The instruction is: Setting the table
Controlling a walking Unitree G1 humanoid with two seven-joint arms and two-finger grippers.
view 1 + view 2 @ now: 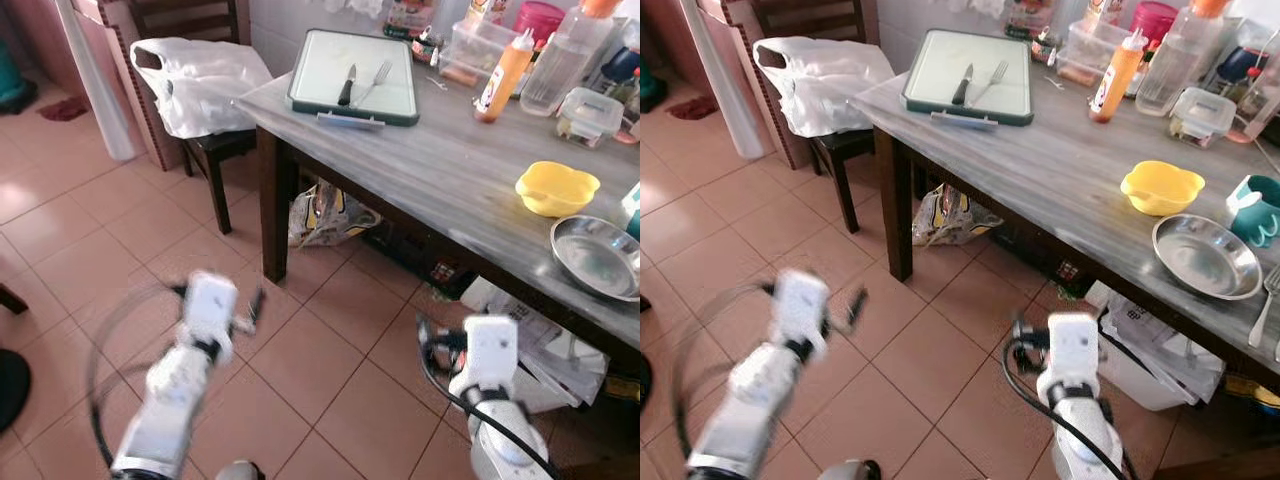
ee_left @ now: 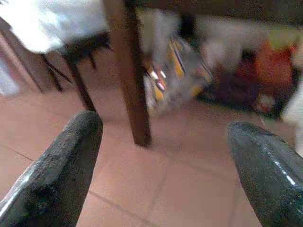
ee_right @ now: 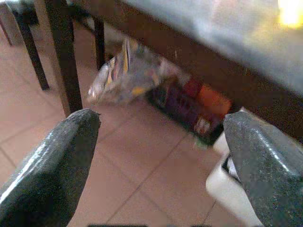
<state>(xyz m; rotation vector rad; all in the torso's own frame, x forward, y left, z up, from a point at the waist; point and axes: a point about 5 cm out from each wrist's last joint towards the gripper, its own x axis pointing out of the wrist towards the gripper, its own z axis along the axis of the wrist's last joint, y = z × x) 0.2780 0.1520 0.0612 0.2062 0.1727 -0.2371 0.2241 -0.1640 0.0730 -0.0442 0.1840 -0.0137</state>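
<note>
Left eye view: the robot stands by the corner of a grey wooden table point(image 1: 400, 170) and looks down at it and at the tiled floor point(image 1: 100, 230).
Far left: a white plastic bag point(image 1: 200, 80) sits on a dark chair point(image 1: 215, 150) beside the table.
Tray: a green-edged tray point(image 1: 355, 75) lies near the table's corner, with a black-handled knife point(image 1: 346, 85) and a fork point(image 1: 375, 80) side by side on it.
Back of table: an orange squeeze bottle point(image 1: 503, 78), clear boxes and jars stand in a crowd.
Right side of table: a yellow bowl point(image 1: 556, 187) sits near the front edge, and a shiny metal plate point(image 1: 598, 255) is just beside it.
Far right: a teal cup point(image 1: 1255, 208) is just behind the plate, and another fork point(image 1: 1266, 305) lies by the table's edge.
Left gripper point(image 2: 165, 142): out over the floor at about tabletop height and blurred, holding nothing, its fingers spread wide apart.
Right gripper point(image 3: 161, 137): at about the same height by the table's edge, also holding nothing, its fingers spread wide too.
Under the table: a colourful bag point(image 3: 125, 73) and some boxes rest on the floor.
Step now: it looks like the robot is getting close to the table and has not picked anything up.
Doing it well: the robot should lift its arms above the tabletop first, so they do not bump the edge, then reach slowly for the knife and fork on the tray.
</note>
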